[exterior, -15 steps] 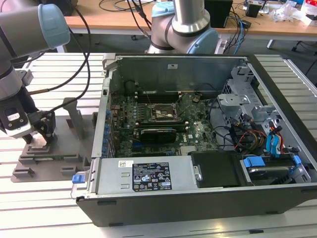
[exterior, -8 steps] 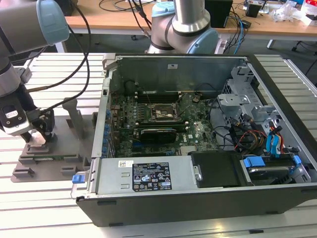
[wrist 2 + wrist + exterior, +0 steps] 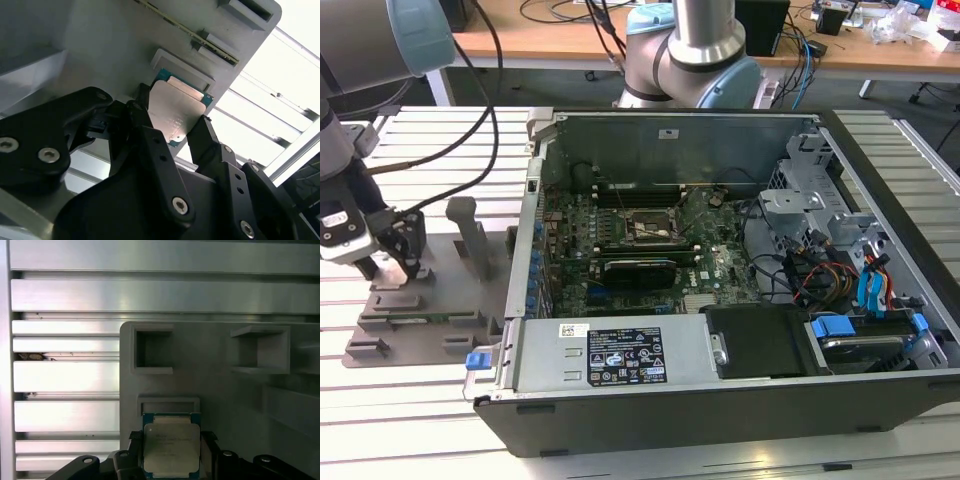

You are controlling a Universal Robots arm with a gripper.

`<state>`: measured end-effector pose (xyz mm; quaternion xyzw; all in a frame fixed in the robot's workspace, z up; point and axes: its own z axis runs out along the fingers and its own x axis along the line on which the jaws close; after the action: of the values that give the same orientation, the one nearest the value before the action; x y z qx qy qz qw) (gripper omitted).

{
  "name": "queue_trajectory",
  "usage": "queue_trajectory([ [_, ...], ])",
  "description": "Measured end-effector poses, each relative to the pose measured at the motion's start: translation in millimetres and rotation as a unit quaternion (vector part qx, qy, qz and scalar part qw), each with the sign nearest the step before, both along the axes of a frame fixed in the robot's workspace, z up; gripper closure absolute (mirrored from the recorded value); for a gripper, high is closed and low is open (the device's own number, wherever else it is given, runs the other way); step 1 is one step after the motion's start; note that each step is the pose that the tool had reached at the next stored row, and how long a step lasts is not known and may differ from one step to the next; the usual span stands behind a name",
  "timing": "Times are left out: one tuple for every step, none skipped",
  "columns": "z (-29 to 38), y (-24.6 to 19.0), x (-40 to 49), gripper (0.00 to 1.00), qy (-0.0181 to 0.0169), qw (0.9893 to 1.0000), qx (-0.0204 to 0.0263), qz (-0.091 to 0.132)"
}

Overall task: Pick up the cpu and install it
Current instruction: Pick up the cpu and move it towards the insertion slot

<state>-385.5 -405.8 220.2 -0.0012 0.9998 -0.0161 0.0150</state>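
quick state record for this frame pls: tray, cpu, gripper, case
tray: grey, outside the case, on the exterior view's left
cpu: on the tray, metal top up, next to a raised frame
gripper: low at the tray, around the cpu
grasp: cannot tell
case: open, motherboard exposed
stage: cpu not yet in the case

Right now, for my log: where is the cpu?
In both wrist views the cpu lies on the grey tray by the gripper, at the exterior view's left.
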Motion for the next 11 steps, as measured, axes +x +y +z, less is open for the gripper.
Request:
queue_trajectory([
  [1.9, 0.0, 0.0, 0.45, 0.0, 1.0, 0.0, 0.0],
  [2.8, 0.0, 0.0, 0.45, 0.0, 1.0, 0.0, 0.0],
  [3.8, 0.0, 0.0, 0.45, 0.0, 1.0, 0.0, 0.0],
  [5.2, 0.0, 0.0, 0.45, 0.0, 1.0, 0.0, 0.0],
  [6.0, 0.0, 0.0, 0.45, 0.0, 1.0, 0.0, 0.0],
  [7.0, 0.0, 0.0, 0.45, 0.0, 1.0, 0.0, 0.0],
  [9.1, 0.0, 0.0, 0.45, 0.0, 1.0, 0.0, 0.0],
  [10.7, 0.0, 0.0, 0.45, 0.0, 1.0, 0.0, 0.0],
  [11.5, 0.0, 0.0, 0.45, 0.0, 1.0, 0.0, 0.0],
  [12.5, 0.0, 0.0, 0.45, 0.0, 1.0, 0.0, 0.0],
  [14.6, 0.0, 0.0, 0.45, 0.0, 1.0, 0.0, 0.0],
])
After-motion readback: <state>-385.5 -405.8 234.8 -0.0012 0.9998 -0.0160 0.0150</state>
